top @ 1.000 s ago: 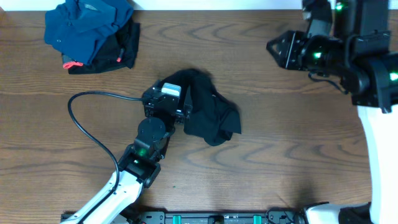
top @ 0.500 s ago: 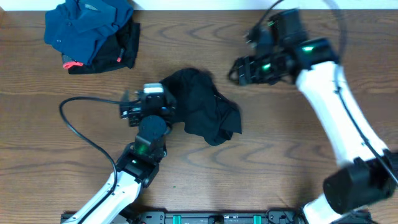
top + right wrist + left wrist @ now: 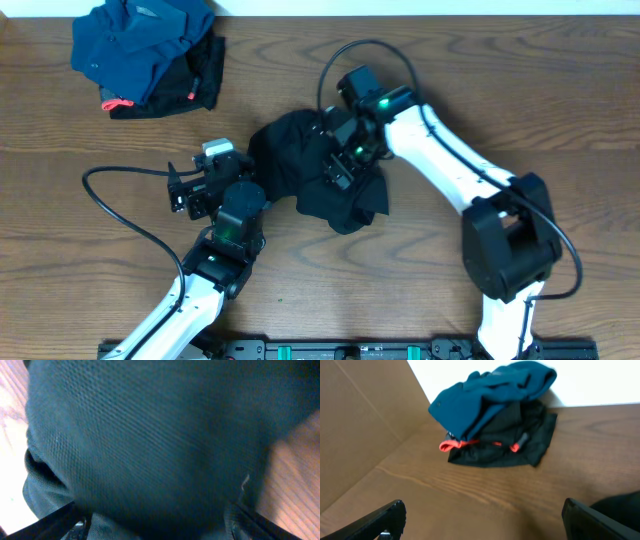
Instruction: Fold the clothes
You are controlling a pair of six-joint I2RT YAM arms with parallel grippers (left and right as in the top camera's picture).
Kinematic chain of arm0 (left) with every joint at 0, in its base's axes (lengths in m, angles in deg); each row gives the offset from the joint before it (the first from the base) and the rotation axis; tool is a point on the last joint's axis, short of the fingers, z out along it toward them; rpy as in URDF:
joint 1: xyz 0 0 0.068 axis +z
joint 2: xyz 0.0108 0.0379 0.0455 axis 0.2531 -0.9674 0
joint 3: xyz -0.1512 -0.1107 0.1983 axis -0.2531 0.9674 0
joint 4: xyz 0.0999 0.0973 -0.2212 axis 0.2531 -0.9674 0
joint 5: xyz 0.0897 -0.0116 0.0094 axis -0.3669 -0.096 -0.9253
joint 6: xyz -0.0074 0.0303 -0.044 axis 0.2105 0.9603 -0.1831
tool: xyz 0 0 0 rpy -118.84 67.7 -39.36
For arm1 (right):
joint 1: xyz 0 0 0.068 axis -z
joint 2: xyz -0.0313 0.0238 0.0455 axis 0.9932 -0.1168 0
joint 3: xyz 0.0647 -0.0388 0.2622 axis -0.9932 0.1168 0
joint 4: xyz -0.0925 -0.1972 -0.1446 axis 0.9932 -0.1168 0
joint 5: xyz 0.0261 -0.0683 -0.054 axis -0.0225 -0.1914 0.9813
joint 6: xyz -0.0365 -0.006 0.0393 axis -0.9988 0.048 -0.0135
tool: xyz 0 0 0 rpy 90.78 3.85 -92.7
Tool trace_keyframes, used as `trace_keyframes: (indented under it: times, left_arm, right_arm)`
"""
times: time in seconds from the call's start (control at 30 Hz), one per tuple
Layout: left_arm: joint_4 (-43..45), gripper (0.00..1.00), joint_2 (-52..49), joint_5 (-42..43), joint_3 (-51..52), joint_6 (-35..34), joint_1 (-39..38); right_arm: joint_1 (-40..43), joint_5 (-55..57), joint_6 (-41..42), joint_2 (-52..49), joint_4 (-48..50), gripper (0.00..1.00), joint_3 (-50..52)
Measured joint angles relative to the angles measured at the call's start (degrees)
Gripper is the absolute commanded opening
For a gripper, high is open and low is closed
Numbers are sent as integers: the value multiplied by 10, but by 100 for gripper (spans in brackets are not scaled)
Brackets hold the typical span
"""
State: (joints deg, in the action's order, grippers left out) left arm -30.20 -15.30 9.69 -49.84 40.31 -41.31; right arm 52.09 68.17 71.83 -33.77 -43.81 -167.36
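A crumpled black garment (image 3: 322, 175) lies in the middle of the wooden table (image 3: 480, 90). My right gripper (image 3: 340, 162) is coming down over its upper right part. In the right wrist view the dark mesh cloth (image 3: 150, 435) fills the frame, and the gripper (image 3: 152, 522) stands open with its fingertips (image 3: 55, 522) wide apart over the fabric. My left gripper (image 3: 190, 180) sits just left of the garment, open and holding nothing. In its wrist view, the left gripper (image 3: 482, 520) spans bare wood, with the garment's edge (image 3: 620, 502) at the right.
A pile of blue and black clothes (image 3: 150, 55) with red cord ends lies at the far left corner; the same pile (image 3: 495, 415) shows in the left wrist view. A black cable (image 3: 105, 195) loops through the air left of the left arm. A cardboard wall (image 3: 355, 425) stands at the left.
The right arm has swung in from the far right edge and is coming down over the black garment. The left gripper has drawn back leftwards off the garment, jaws wide.
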Motion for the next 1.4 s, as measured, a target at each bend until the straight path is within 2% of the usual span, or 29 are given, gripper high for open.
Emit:
trace_keyframes:
  times: [0.03,0.07,0.1,0.2,0.27,0.3,0.5,0.7,1.0,1.4]
  left_arm:
    - [-8,100,0,0,0,-4,0]
    - [-18,100,0,0,0,-8,0]
    - [-23,100,0,0,0,-10,0]
    - [-32,100,0,0,0,-18,0]
    - [-36,100,0,0,0,-30,0]
    - [-42,100,0,2,0,-37,0]
    - [-70,100,0,85,0,-52,0]
    - [-74,99,0,166,0,-56,0]
    - [-74,98,0,205,0,-57,0]
    - [-62,98,0,338,0,-57,0]
  right_arm:
    - [-4,2,-4,-4,3,68,0]
    - [-10,4,-8,-5,7,56,1]
    - [-15,6,-12,-6,12,39,1]
    - [-20,10,-12,-6,21,22,1]
    - [-20,14,-13,-6,22,4,1]
    - [-20,19,-10,-6,23,1,1]
    - [-20,56,16,-5,0,1,-9]
    - [-20,72,26,19,-66,1,-77]
    - [-21,56,30,158,-144,1,-187]
    - [-29,-6,51,286,-132,1,-195]
